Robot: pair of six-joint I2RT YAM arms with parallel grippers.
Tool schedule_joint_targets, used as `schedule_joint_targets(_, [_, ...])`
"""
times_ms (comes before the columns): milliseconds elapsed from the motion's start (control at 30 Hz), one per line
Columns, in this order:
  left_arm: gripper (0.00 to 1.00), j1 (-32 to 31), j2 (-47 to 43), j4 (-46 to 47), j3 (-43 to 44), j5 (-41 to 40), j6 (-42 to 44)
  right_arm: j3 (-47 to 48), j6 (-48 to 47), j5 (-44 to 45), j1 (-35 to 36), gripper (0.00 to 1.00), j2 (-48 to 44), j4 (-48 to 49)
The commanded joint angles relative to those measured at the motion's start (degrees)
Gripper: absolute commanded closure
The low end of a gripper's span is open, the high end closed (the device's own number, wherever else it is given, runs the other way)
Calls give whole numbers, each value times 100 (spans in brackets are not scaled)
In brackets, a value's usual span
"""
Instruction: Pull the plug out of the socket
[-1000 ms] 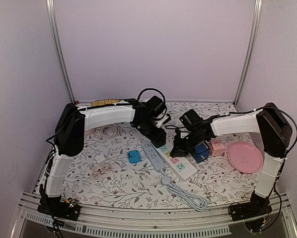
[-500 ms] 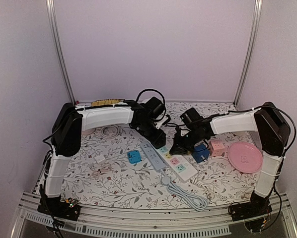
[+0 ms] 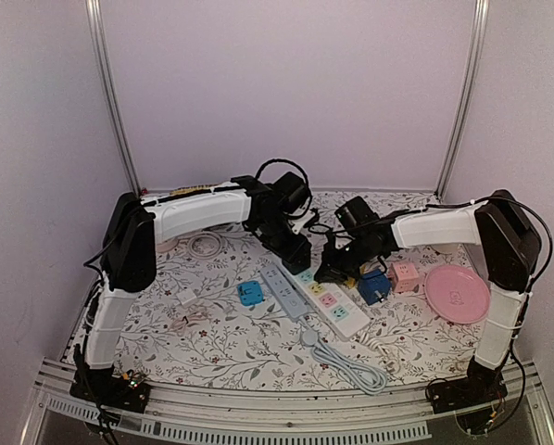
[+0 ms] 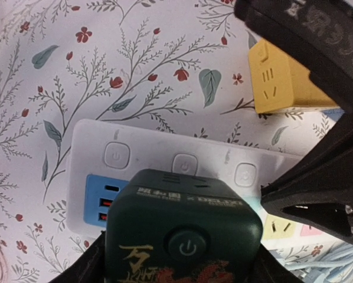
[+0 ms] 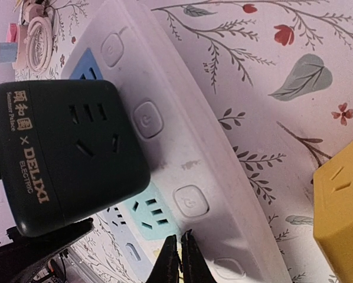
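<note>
Plug [image 4: 182,236]: dark green cube adapter, sitting over the far end of the white power strip [image 4: 147,138], next to its blue USB panel. Left fingers [image 4: 82,272] flank the cube's side walls and hold it at a middling spread (only their edges show in the left wrist view, so the contact is inferred rather than plainly seen). The grip is on the sides, presumably so the pull can run straight along the prongs. Cannot tell whether the prongs are out yet; the cube hides its own base.

Right fingers [image 5: 167,262] are pinched together, tips down on the strip just beside a mint socket, near the plug. Likely purpose: pin the light strip to the desk [image 3: 212,324] so it does not rise with the cube. Closed tips make a narrow point that fits between socket and switch.

Yellow cube [image 5: 342,200] stands just beyond the strip, near the right arm; a sideways tug might knock it. Step in hand, by my reading: the pull itself.
</note>
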Motion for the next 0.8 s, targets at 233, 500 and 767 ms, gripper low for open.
schedule_joint_targets(233, [100, -15, -297, 516, 279, 102, -91, 76, -245, 523, -7, 94, 486, -717])
schedule_joint_targets(500, [100, -360, -810, 1296, -538, -694, 227, 14, -262, 511, -7, 94, 504, -712])
schedule_joint_targets(767, [100, -304, -810, 1197, -531, -583, 102, -15, -267, 559, -5, 94, 427, -716])
